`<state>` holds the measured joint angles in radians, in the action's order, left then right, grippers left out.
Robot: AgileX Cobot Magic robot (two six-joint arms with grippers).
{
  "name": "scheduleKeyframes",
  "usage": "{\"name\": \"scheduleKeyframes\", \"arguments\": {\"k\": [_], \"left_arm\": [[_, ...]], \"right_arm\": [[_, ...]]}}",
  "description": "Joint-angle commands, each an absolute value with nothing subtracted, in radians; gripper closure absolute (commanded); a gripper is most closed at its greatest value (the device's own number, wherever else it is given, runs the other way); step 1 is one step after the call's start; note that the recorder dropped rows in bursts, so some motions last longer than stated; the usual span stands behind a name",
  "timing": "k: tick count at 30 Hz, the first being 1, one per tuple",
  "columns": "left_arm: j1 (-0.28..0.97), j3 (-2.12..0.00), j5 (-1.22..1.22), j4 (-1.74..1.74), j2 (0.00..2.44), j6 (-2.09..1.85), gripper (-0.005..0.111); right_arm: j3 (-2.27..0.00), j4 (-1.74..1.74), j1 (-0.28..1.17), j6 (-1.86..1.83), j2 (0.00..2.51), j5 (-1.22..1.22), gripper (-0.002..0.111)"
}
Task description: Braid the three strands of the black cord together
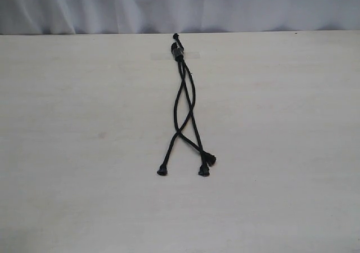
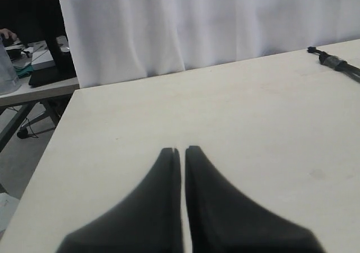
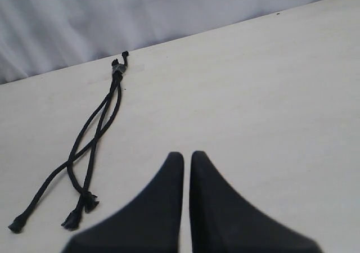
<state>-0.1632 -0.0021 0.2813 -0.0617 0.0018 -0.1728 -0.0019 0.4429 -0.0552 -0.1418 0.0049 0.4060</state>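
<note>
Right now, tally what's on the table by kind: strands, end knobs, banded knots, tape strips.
Strands: 3
End knobs: 3
Banded knot: 1
Tape strip: 1
Total: 8

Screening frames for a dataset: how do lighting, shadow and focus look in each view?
Exterior view: flat, even light; the black cord casts almost no shadow on the table. Left wrist view: left gripper blurred close to the lens. Right wrist view: right gripper soft-edged, the three strands in focus.
</note>
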Motion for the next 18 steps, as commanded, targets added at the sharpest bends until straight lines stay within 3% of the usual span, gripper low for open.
{"name": "scheduleKeyframes", "arguments": {"k": [1,18], "left_arm": [[-0.165,0.000,0.270,-0.063,0.000,-0.169,0.102],[-0.165,0.000,0.275,-0.040,0.000,-0.169,0.102]], "right_arm": [[0.000,0.444,-0.061,-0.141,0.000,0.399,0.104],[0.000,0.444,-0.055,-0.141,0.000,0.399,0.104]]}}
